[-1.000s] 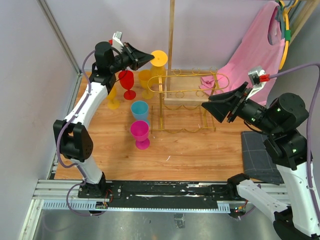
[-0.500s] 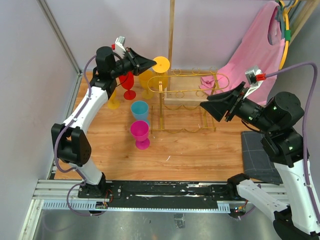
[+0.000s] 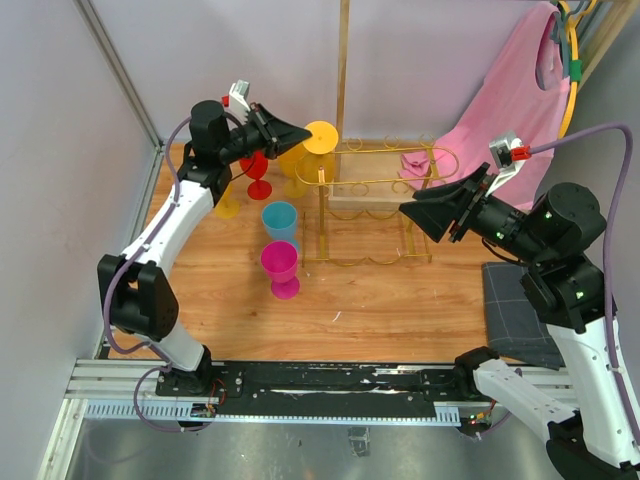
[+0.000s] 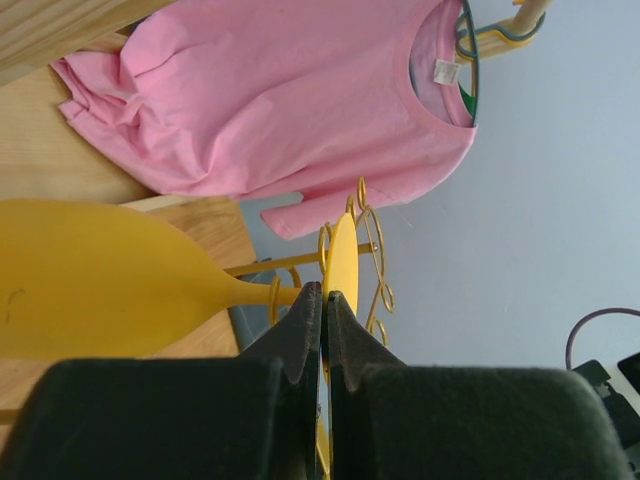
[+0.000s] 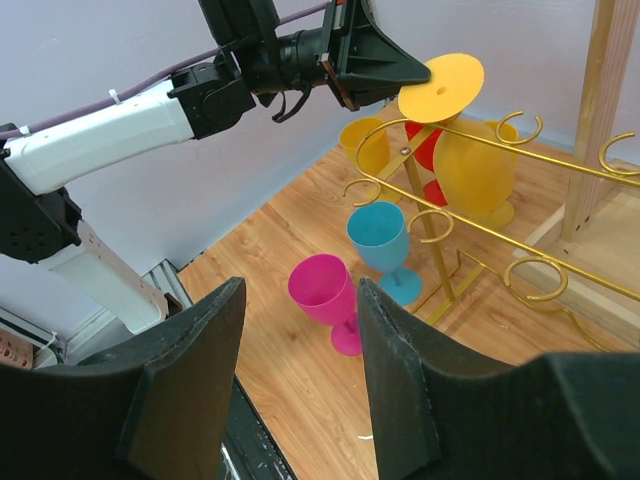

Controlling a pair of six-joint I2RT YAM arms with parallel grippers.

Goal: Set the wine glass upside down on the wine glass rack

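Note:
My left gripper (image 3: 300, 130) is shut on the flat foot of a yellow wine glass (image 3: 318, 137). It holds the glass upside down, bowl hanging below, at the left end of the gold wire rack (image 3: 375, 205). In the left wrist view the fingers (image 4: 305, 310) pinch the edge-on foot (image 4: 342, 255), with the bowl (image 4: 100, 280) at left. The right wrist view shows the same glass (image 5: 468, 165) by the rack's looped end rails (image 5: 480, 232). My right gripper (image 3: 420, 215) is open and empty, off the rack's right front.
A pink goblet (image 3: 280, 264), a blue goblet (image 3: 280, 220), a red goblet (image 3: 255, 165) and another yellow goblet (image 3: 228, 195) stand upright left of the rack. A tall wooden pole (image 3: 343, 70) rises behind it. A pink shirt (image 3: 500, 110) hangs back right; grey cloth (image 3: 515, 300) lies right.
My left gripper has carried the yellow glass slightly toward the front, at the rack's left end. My right arm has shifted slightly left.

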